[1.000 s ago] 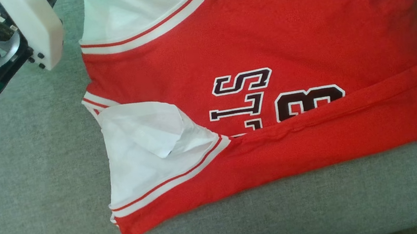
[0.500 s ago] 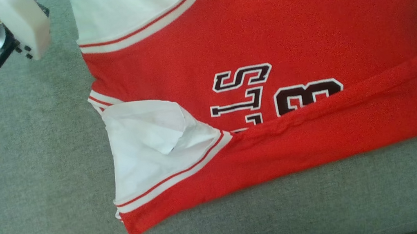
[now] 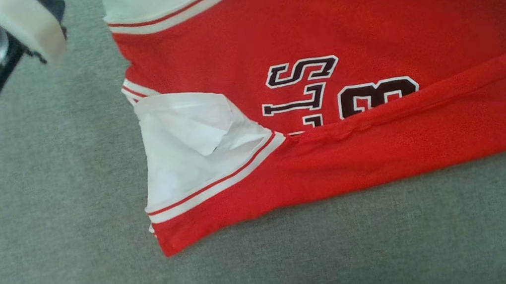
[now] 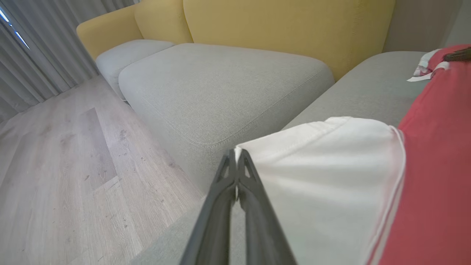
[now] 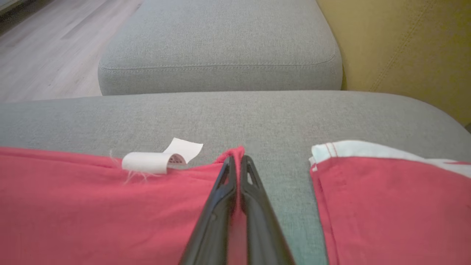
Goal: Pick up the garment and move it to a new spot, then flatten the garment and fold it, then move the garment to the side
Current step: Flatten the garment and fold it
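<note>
I'm mid-fold: the jersey (image 3: 315, 22) lies on the grey cushion (image 3: 49, 252), my left gripper (image 4: 236, 154) pinching its white sleeve (image 4: 323, 169), my right gripper (image 5: 238, 159) pinching the red hem (image 5: 206, 172). Next, I judge, lift both evenly and carry that edge over.

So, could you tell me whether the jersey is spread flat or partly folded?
Partly folded: the jersey has its near edge turned over onto its front in a long band, covering the lower part of the printed number.
</note>
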Robot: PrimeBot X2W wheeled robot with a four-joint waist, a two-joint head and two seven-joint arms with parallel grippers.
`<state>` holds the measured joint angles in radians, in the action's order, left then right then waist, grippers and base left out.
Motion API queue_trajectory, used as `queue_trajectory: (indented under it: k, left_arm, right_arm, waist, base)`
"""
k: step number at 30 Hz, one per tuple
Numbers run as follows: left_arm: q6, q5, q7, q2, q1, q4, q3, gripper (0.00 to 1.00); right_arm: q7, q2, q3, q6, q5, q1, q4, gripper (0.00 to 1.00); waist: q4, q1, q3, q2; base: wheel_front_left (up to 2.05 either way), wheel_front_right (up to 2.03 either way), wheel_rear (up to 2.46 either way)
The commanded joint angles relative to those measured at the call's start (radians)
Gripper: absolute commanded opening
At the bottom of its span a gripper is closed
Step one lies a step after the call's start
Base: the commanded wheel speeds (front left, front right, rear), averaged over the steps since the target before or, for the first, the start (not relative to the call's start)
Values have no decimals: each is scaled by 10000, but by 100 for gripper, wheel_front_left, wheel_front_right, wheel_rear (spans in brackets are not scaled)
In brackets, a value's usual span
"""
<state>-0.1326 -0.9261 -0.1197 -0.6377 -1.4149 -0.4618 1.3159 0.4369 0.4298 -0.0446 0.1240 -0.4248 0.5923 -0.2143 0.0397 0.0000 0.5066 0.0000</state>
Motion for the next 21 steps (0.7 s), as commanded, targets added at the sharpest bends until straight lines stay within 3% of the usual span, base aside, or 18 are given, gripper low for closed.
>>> queue_trajectory:
  k: [1,5,13,21]
  left_arm:
    - [19,-99,-95,-505,-151,107,-460,0]
    - [163,-162,-343,-851,684,848,-438,0]
    - [1073,-484,-509,-1650,2898,2877,-398,0]
    - [1875,-563,-637,-1882,5098,4483,-371,0]
  right_arm:
    - [-54,219,-18,67,-72,-282,389,0]
    - [-122,205,-314,67,-120,-1182,853,0]
    - [-122,-91,-920,67,-99,-3132,1674,0]
    - [-115,-360,-1288,67,-55,-4440,1916,0]
  waist:
    - [87,0,-102,0]
    - [309,0,-449,0]
    - [589,0,-1268,0]
    - [734,0,-1669,0]
  base:
    - [0,0,0]
    - [0,0,0]
    - [0,0,0]
    - [0,0,0]
